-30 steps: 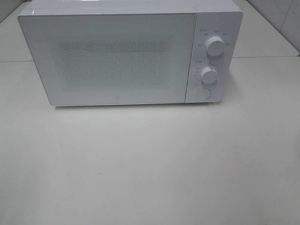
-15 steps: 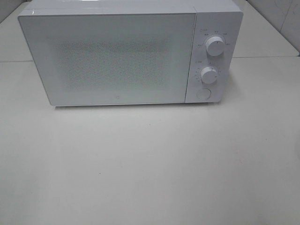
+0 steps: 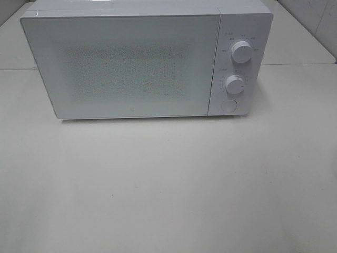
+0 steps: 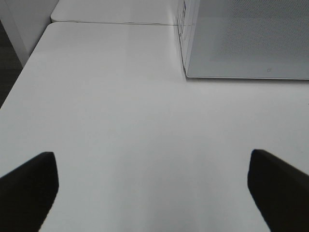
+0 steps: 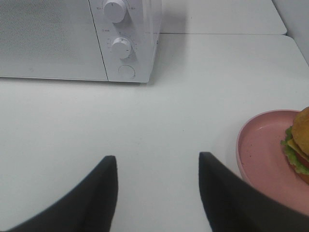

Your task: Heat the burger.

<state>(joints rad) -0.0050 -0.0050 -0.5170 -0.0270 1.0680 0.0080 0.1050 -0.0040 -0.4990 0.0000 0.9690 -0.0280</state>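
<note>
White microwave [image 3: 137, 60], door shut, on the white table [image 3: 168, 184]; my left gripper [image 4: 152, 186] released, jaws wide apart over bare tabletop; my right gripper [image 5: 157, 191] parted, grasping nothing; the burger [image 5: 300, 145] sits on a pink plate [image 5: 263, 157], beside the right gripper, well apart from the microwave.

A white microwave [image 3: 142, 60] stands with its door shut at the back of a pale surface [image 3: 168, 184]. On the control panel to the door's right, two round knobs [image 3: 241, 52] sit one above the other, with a round button [image 3: 228, 105] beneath them.
</note>
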